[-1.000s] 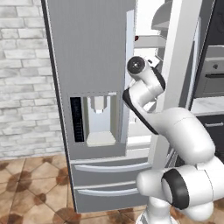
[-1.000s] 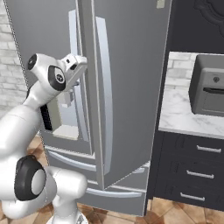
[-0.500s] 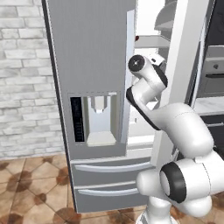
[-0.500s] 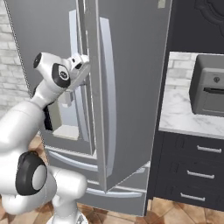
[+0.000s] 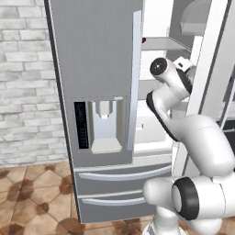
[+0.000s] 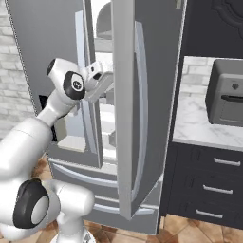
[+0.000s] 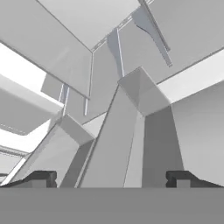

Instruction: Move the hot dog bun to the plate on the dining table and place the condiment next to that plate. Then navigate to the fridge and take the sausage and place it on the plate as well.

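change: compared with a second earlier, the white arm's hand had pushed deeper into the gap between the two fridge doors; the base views had not shifted, and the right door stood a little further swung.
claw: the two-finger gripper (image 7: 112,178) had its small dark tips standing far apart at either side of the hand view, nothing between them; in the right base view the gripper (image 6: 105,81) sat at the edge of the right door.
fridge: the tall silver-grey french-door fridge (image 5: 98,59) stood straight ahead, left door shut, right door (image 6: 124,109) part-way open and seen edge-on; smooth brushed-metal look, long vertical handles.
dispenser: a recessed water dispenser (image 5: 105,125) with a dark vertical panel beside it was set into the left door; no readable writing on it.
interior: white shelves (image 5: 161,45) showed through the gap, flat and glossy.
sausage: a small dark red-brown tip (image 5: 143,40) showed at the left door's edge on the upper shelf; too small to be sure it was the sausage.
drawers: two grey bottom drawers (image 5: 120,183) with curved bar handles.
surroundings: whitish brick wall (image 5: 25,87) to the left, brown patterned floor tiles (image 5: 36,202), black cabinets (image 6: 209,180) under a white marble-look counter (image 6: 204,123) carrying a dark grey boxy oven (image 6: 227,97).
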Controlling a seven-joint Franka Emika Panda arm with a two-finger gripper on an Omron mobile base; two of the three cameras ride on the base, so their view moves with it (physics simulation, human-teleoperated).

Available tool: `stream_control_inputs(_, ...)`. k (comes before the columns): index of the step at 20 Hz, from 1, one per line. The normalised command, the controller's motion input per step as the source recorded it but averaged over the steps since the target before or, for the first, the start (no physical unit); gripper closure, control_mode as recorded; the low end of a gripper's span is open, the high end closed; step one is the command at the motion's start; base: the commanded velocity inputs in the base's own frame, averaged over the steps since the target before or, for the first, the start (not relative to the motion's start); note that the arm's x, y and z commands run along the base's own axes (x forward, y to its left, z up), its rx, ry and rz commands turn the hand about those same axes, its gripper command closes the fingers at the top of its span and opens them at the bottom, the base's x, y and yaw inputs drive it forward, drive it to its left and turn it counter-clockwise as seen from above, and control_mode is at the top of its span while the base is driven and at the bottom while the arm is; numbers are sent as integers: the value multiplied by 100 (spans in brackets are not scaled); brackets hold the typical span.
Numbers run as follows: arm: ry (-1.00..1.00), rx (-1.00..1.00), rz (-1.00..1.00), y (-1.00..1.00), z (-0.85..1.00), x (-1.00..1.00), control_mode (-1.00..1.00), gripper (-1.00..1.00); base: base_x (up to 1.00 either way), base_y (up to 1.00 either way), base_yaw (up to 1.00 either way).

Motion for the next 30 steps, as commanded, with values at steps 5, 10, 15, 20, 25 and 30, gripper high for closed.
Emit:
stream_control_inputs(5, 0, 3, -10, -96, 0, -45, -100, -100, 0, 0, 0)
stream_control_inputs(10, 0, 5, -7, -100, 0, -37, -100, -100, 0, 0, 0)
stream_control_inputs(15, -1, 6, -6, -90, 0, -24, -100, -100, 0, 0, 0)
stream_control_inputs(20, -21, 1, 1, -18, 0, -41, -100, -100, 0, 0, 0)
stream_control_inputs(25, -24, 0, 1, 51, 1, -60, -100, -100, 0, 0, 0)
stream_control_inputs(30, -4, 0, 0, 98, 1, -28, -100, -100, 0, 0, 0)
